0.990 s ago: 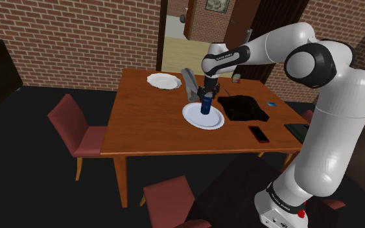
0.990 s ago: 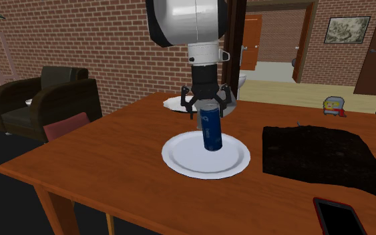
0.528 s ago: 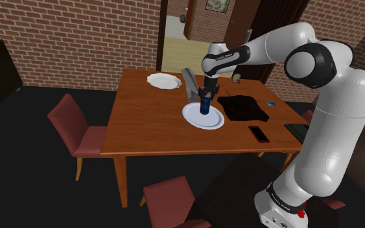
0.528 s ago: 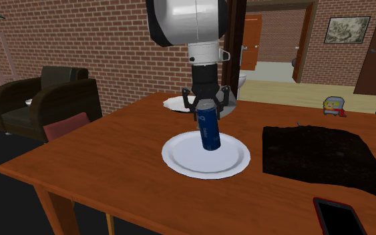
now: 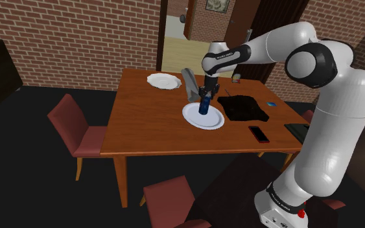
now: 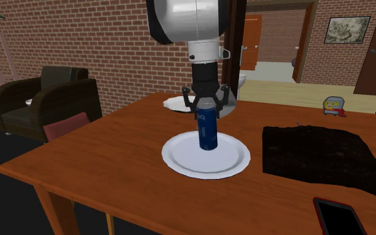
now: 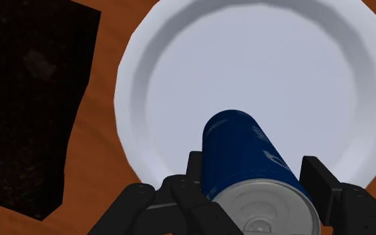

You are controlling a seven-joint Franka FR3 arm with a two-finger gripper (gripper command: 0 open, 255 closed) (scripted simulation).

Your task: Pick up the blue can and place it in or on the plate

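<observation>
White arm (image 5: 330, 97) rises from the stand at the shoulder view's lower right and reaches up and left over the table.

Brown wooden table (image 5: 148, 129), bare top nearest the second exterior camera (image 6: 99, 167). Red chair (image 5: 77, 126) stands at the table's left side in the shoulder view.

Black mat (image 5: 242, 107) lies flat on the table, just right of the plate in both exterior views (image 6: 320, 157). Apart from the plate, not touching.

White plate (image 5: 213, 122) sits mid-table, under the wrist (image 6: 179, 157). In the wrist view its well is bare (image 7: 246, 67).

Second white plate (image 5: 163, 81) sits at the table's far side, behind the gripper in the second exterior view (image 6: 176, 102).

Dark phone with a red edge (image 5: 259, 134) lies near the table's near right corner in the shoulder view (image 6: 340, 217).

Blue can (image 5: 203, 105) is upright over the plate's well (image 6: 207, 130), silver top toward the hand (image 7: 236, 153). Base is at plate level; cannot tell if it touches.

Gripper (image 5: 204, 96) points straight down (image 6: 206, 105), fingers closed against the can's sides near its top, part-open to can width (image 7: 253, 170).
</observation>
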